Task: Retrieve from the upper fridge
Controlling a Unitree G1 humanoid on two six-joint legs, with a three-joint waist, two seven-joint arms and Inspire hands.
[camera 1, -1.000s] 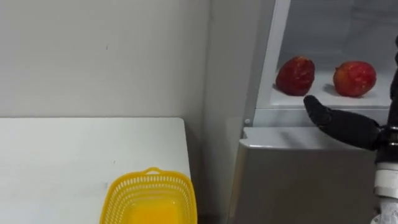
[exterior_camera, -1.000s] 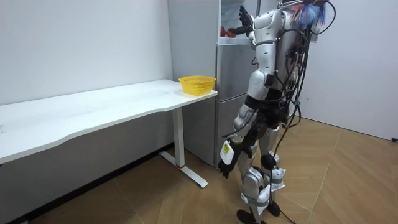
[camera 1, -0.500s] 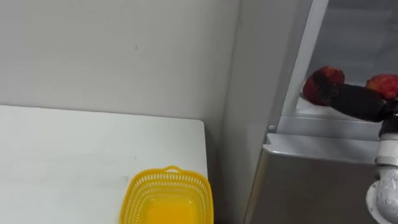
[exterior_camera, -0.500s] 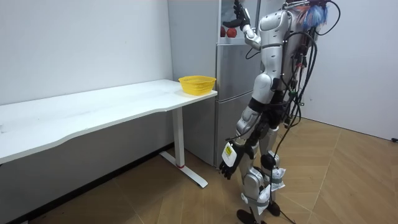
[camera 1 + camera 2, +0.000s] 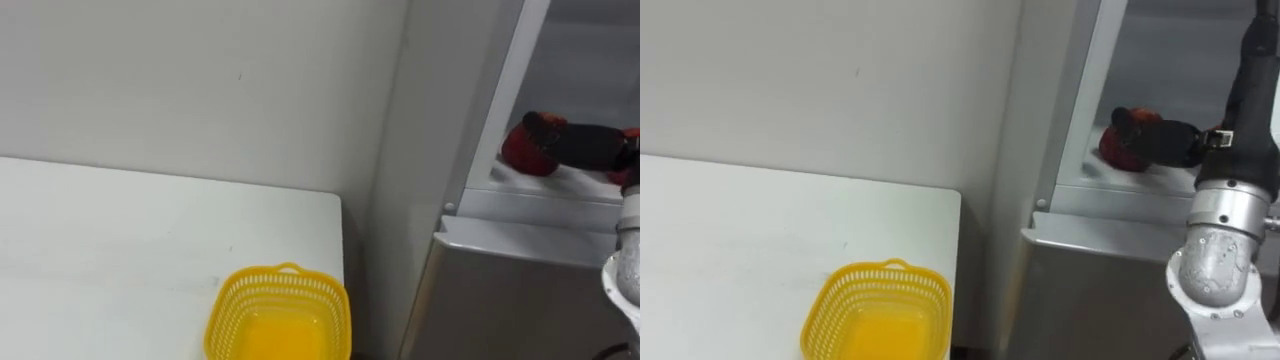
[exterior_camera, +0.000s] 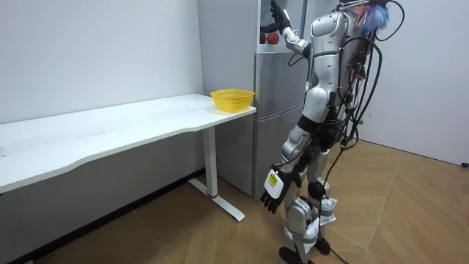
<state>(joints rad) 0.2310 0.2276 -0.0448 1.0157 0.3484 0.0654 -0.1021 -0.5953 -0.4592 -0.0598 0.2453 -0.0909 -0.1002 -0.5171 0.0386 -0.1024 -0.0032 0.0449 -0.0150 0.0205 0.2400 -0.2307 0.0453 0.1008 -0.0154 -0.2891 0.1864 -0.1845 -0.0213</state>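
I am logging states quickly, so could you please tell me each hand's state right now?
Left hand: open, empty.
Right hand: open, by the round red apple.

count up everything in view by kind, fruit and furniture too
red apples: 2, the second mostly hidden behind the right hand
yellow basket: 1
white table: 1
fridge: 1
total: 5

A yellow plastic lattice basket [image 5: 281,293] sits near the end of a long white table [image 5: 100,240], seemingly empty; plain pale wall [image 5: 200,90] behind; wood-plank floor [image 6: 183,235] below.
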